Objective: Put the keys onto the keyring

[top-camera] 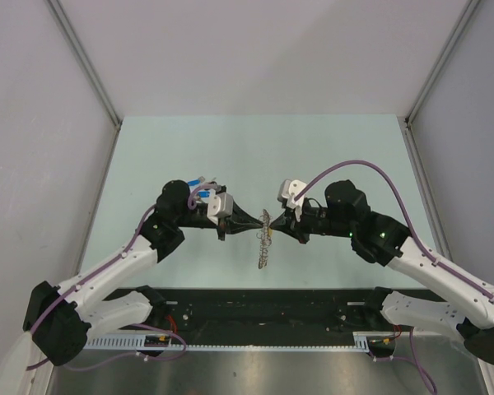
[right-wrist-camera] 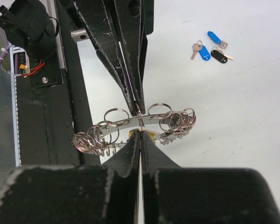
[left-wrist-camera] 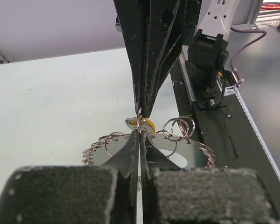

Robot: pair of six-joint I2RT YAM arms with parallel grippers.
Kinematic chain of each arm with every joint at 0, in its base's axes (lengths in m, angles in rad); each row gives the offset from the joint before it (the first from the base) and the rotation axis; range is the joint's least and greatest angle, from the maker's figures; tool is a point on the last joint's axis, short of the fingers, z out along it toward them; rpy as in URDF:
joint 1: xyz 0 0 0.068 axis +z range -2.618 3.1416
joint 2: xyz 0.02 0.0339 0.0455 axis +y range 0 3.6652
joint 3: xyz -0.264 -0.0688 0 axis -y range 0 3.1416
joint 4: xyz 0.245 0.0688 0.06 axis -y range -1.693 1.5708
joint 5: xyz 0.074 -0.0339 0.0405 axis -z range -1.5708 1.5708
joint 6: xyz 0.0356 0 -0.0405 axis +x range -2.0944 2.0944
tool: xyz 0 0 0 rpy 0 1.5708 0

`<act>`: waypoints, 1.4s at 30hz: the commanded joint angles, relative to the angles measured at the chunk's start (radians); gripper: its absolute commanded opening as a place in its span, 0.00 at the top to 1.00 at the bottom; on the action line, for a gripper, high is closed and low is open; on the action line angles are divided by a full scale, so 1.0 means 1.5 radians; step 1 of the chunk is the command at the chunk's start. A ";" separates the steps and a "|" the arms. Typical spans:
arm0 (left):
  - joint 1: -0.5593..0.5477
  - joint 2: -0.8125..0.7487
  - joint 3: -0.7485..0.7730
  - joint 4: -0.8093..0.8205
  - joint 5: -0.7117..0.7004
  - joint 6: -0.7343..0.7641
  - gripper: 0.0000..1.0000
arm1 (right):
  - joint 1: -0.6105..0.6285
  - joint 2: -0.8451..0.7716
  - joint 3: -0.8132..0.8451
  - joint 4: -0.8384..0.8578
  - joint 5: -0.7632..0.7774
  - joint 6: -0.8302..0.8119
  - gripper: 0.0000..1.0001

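Silvery keyring: judged light, rigid, slippery. Left claw pinched shut on its middle band; right claw apparently nipping yellow key.

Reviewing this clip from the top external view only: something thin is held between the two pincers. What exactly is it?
Observer: The keyring. The right wrist view shows a silvery metal piece fringed with many small split rings.
Operator: Are the pincers closed?
Observer: Yes. The left pincer and right pincer are both shut, and their tips meet at one ring near the keyring's middle.
Operator: Any key there?
Observer: A yellow-headed key sits right at that meeting point. I cannot tell which pincer holds it.
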 commanded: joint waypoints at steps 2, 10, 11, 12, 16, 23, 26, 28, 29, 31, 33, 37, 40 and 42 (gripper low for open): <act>-0.010 0.004 0.032 -0.030 0.016 0.034 1.00 | 0.003 0.001 0.018 0.044 -0.010 -0.005 1.00; -0.015 0.003 0.042 -0.060 0.025 0.057 1.00 | 0.004 0.009 0.026 0.038 -0.014 -0.009 1.00; -0.018 0.004 0.044 -0.066 0.025 0.062 1.00 | 0.003 0.009 0.027 0.037 -0.014 -0.009 1.00; -0.019 0.004 0.046 -0.070 0.021 0.065 1.00 | 0.003 0.010 0.029 0.038 -0.014 -0.010 1.00; -0.019 0.006 0.050 -0.082 0.018 0.068 1.00 | 0.004 0.012 0.033 0.035 -0.014 -0.012 1.00; -0.024 0.010 0.060 -0.114 0.021 0.089 1.00 | 0.006 0.017 0.044 0.028 -0.015 -0.016 1.00; -0.027 0.012 0.064 -0.125 0.018 0.097 1.00 | 0.008 0.021 0.048 0.024 -0.017 -0.019 1.00; -0.028 0.013 0.067 -0.133 0.018 0.100 1.00 | 0.011 0.022 0.052 0.023 -0.016 -0.021 1.00; -0.029 0.013 0.069 -0.135 0.015 0.101 1.00 | 0.010 0.025 0.054 0.021 -0.017 -0.022 1.00; -0.030 0.015 0.070 -0.142 0.015 0.104 1.00 | 0.012 0.029 0.059 0.016 -0.018 -0.024 1.00; -0.031 0.017 0.073 -0.148 0.012 0.106 1.00 | 0.014 0.033 0.063 0.015 -0.019 -0.027 1.00; -0.035 0.023 0.078 -0.160 0.009 0.110 1.00 | 0.018 0.038 0.067 0.009 -0.017 -0.031 1.00; -0.036 0.026 0.084 -0.170 0.005 0.113 1.00 | 0.019 0.041 0.072 0.007 -0.017 -0.034 1.00; -0.036 0.027 0.085 -0.171 0.002 0.112 1.00 | 0.021 0.046 0.075 0.005 -0.017 -0.038 1.00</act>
